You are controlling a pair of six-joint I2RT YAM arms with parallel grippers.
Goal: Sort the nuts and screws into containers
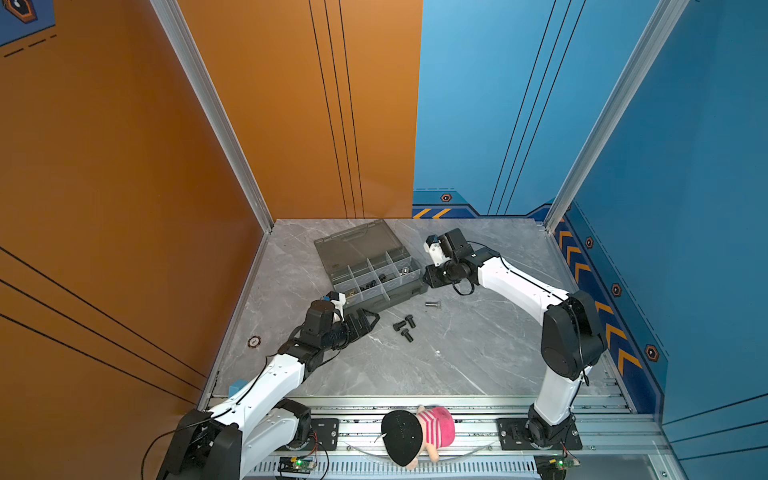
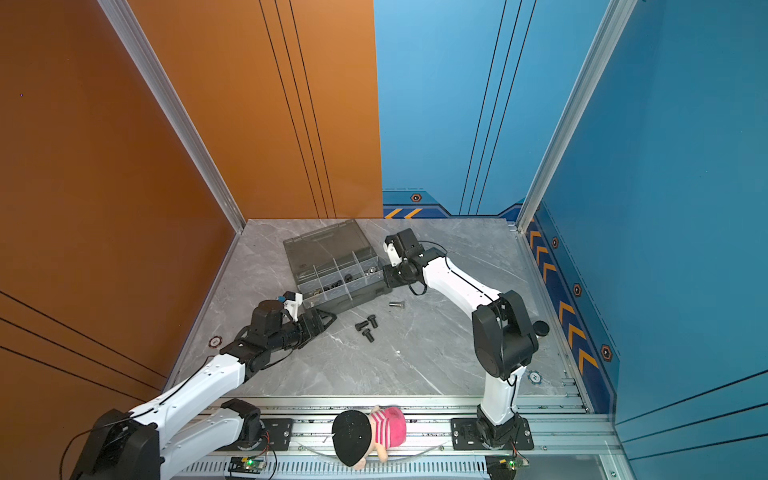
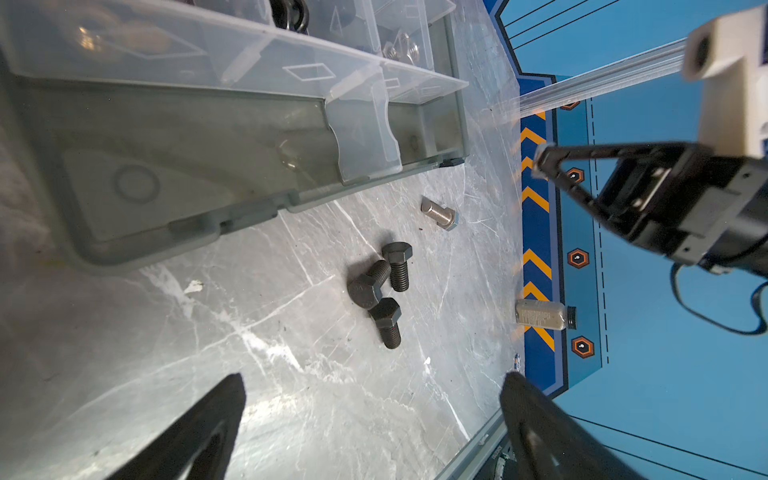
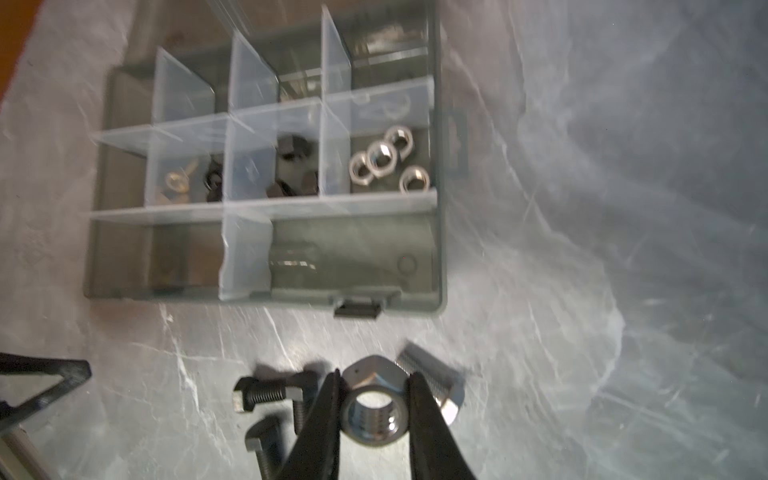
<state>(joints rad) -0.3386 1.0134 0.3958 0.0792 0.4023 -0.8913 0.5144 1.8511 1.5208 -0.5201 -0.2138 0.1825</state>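
Observation:
The smoky grey organiser case [image 1: 409, 291] lies open at the back of the table, lid flat behind it. Its containers hold sorted parts: silver hex nuts [image 4: 386, 160] in one cell, black nuts [image 4: 291, 166] in the neighbouring cell, and a brass wing nut [image 4: 176, 180] further along. Three black screws [image 1: 405, 328] and one silver screw [image 1: 432, 304] lie on the table in front of the case. My right gripper [image 4: 374, 373] is shut on a silver hex nut [image 4: 374, 432], beside the case's right end [image 1: 427, 279]. My left gripper [image 3: 372, 378] [image 1: 372, 319] is open and holds nothing, left of the black screws.
A small glass jar [image 3: 540, 315] with a black lid lies by the right wall. A plush toy [image 1: 419, 432] sits on the front rail between the arm bases. The marble table [image 1: 478, 353] is walled on the left, back and right sides.

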